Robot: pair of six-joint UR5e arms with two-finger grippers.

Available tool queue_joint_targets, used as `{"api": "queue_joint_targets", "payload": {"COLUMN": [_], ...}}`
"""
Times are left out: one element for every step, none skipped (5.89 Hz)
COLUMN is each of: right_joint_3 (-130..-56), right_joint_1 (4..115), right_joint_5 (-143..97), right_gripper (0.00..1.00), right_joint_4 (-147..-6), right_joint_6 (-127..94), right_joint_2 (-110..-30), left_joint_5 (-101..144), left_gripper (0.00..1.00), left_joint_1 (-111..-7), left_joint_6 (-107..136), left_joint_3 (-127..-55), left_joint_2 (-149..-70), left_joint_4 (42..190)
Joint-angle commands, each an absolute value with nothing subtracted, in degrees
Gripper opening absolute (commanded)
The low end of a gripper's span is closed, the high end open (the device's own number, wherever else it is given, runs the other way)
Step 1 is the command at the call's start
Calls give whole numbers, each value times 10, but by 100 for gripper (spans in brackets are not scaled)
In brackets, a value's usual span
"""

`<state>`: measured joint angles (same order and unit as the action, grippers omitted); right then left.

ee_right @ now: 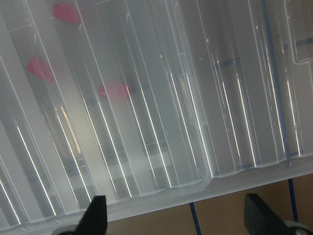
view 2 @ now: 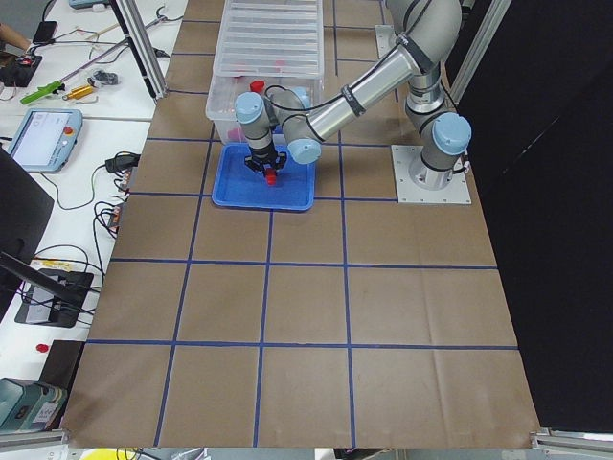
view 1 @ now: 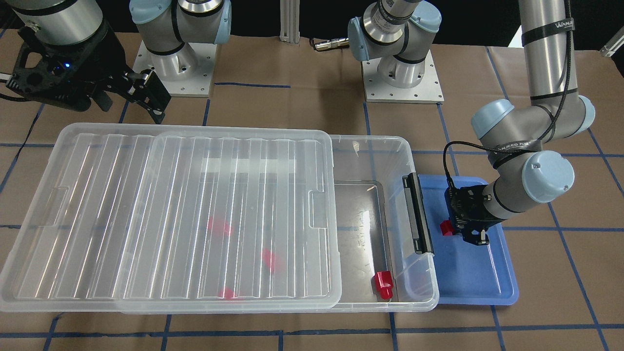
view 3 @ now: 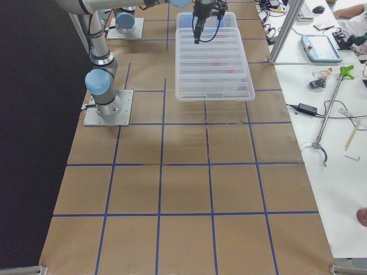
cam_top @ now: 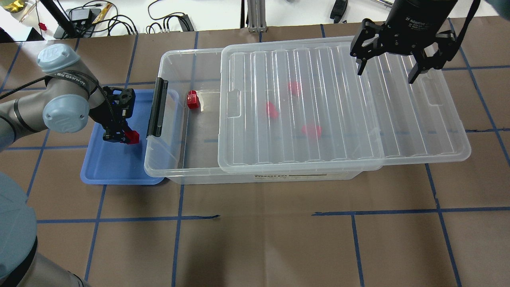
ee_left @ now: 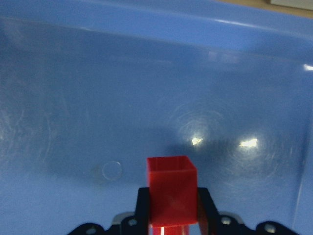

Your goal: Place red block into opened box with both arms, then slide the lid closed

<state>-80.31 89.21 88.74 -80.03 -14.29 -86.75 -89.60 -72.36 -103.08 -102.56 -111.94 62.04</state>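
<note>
Block (ee_left: pixel 172 182) in left hand (ee_left: pixel 172 209), over tray (ee_left: pixel 73 98)

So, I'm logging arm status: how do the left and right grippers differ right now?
The left gripper is shut on a red block; the right gripper is open and holds nothing. The left gripper is over the blue tray, beside the black-bar end of the box; the right gripper hangs above the lid, at its overhanging far end. Both are black two-finger grippers.
</note>
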Motion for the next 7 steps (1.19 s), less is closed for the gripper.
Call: {"api": "queue_joint_targets", "payload": {"right_joint_3": [-804, -804, -804, -804, -804, -804, -804], "right_joint_1": [892, 892, 892, 892, 892, 892, 892], "right_joint_5": [887, 886, 886, 885, 884, 885, 886], "right_gripper": [100, 100, 100, 100, 100, 100, 100], "right_joint_4": [-802, -802, -802, -802, -802, -802, -802], "right_joint_6": [-142, -142, -142, -142, -142, -142, -142], "right_joint_2": [-867, -867, -867, -867, -867, -867, -867], "left_joint_5": [-889, -860, -825, -823, -824, -825, -824], "left_gripper": [1, 1, 1, 1, 1, 1, 0], "left_joint_1": [-729, -730, -741, -797, -862, -897, -908], "left_joint_6": [-1021, -1004, -976, -945, -873, -835, -836], "left_joint_3": [-951, -906, -879, -862, -849, -843, -860], "left_joint_2": [-1072, -1049, -1035, -1027, -1029, -1045, -1066], "left_joint_4": [758, 830, 852, 862, 855, 841, 807]}}
